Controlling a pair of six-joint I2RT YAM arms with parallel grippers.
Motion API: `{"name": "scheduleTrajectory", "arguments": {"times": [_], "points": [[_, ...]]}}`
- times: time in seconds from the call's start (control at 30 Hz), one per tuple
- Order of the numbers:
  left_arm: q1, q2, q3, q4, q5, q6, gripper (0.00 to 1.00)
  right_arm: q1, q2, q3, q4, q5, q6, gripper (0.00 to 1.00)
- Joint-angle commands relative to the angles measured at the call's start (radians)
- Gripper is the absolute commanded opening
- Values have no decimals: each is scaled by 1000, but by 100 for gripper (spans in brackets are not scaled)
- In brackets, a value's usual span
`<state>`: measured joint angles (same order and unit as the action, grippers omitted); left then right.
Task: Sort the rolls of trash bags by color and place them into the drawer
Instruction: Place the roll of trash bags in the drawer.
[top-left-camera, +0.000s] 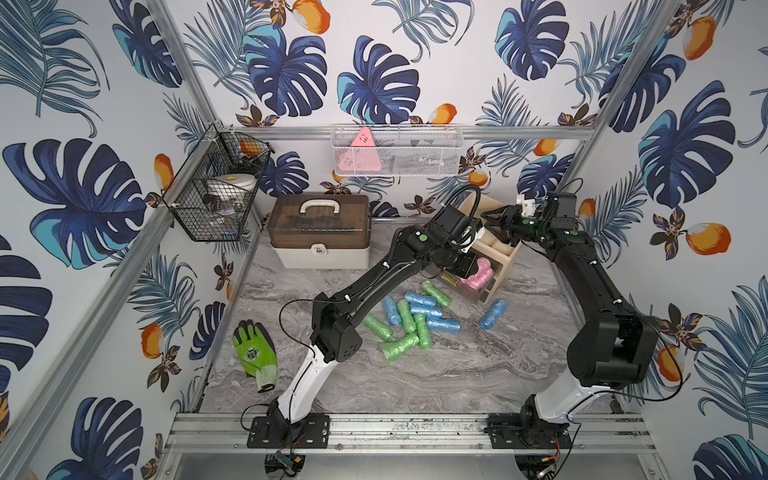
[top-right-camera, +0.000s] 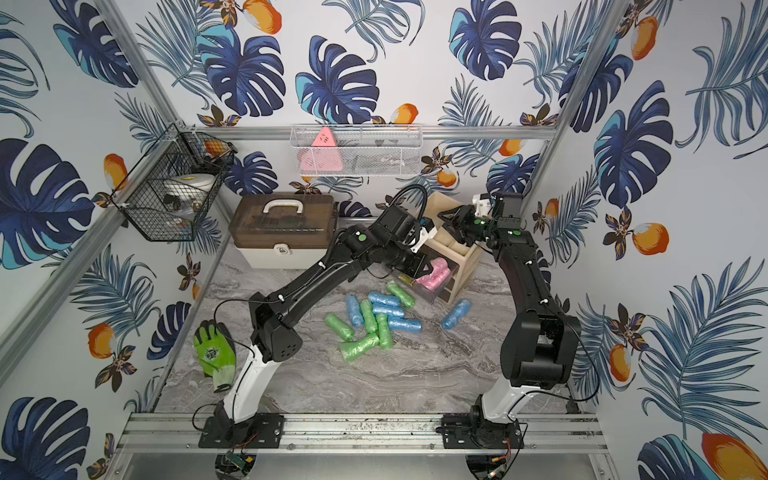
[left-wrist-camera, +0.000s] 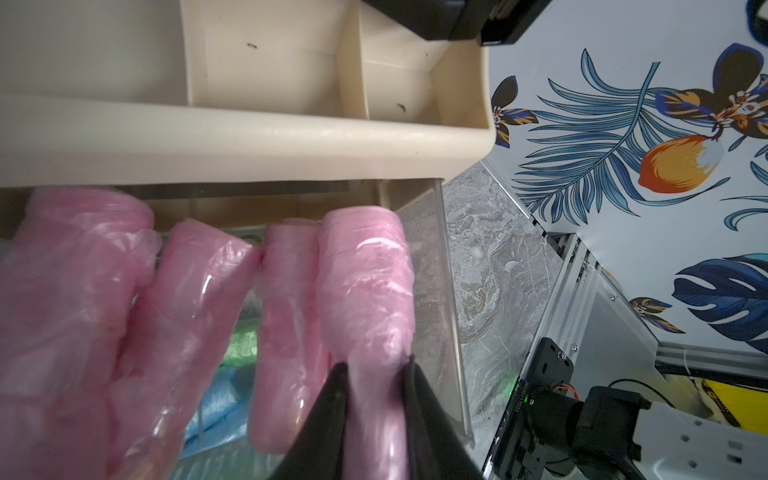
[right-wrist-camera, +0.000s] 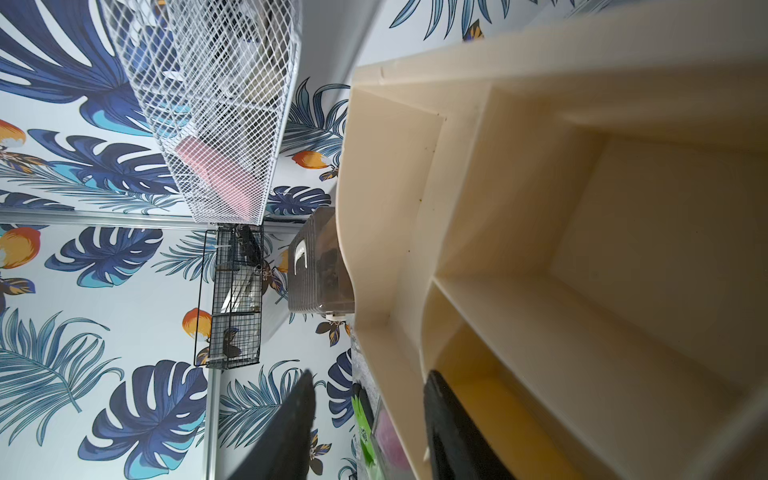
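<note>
Several pink rolls (top-left-camera: 480, 274) lie in the clear drawer (left-wrist-camera: 444, 291), which is pulled out of the beige organizer (top-left-camera: 503, 253). My left gripper (left-wrist-camera: 376, 361) reaches into the drawer, and its two black fingers press both sides of one pink roll (left-wrist-camera: 365, 282). Three more pink rolls (left-wrist-camera: 187, 299) lie beside that roll. Green and blue rolls (top-left-camera: 411, 320) lie in a loose heap on the marble table, and a single blue roll (top-left-camera: 493, 313) lies apart to the right. My right gripper (right-wrist-camera: 370, 374) stands open astride the organizer's wall (right-wrist-camera: 386, 249), one finger inside and one outside.
A brown-lidded toolbox (top-left-camera: 320, 230) stands at the back left. A green-and-black glove (top-left-camera: 253, 353) lies near the left edge. A black wire basket (top-left-camera: 216, 187) and a white mesh basket (top-left-camera: 395, 149) hang on the walls.
</note>
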<state>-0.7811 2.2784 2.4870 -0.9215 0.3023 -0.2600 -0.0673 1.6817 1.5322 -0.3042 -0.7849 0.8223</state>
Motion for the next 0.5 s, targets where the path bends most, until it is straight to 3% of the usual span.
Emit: {"name": "scheduleTrajectory", "arguments": {"times": [0.0, 0.27, 0.37, 0.47], "points": [[2, 5, 3, 38, -3, -10, 21, 0, 3, -3, -18, 0, 10, 46], [2, -24, -100, 169, -5, -67, 20, -2, 4, -3, -16, -4, 10, 46], [2, -25, -115, 185, 2, -85, 39, -3, 5, 0, -17, -6, 11, 46], [0, -33, -115, 171, -9, -78, 49, -3, 4, 0, -15, -8, 12, 46]]}}
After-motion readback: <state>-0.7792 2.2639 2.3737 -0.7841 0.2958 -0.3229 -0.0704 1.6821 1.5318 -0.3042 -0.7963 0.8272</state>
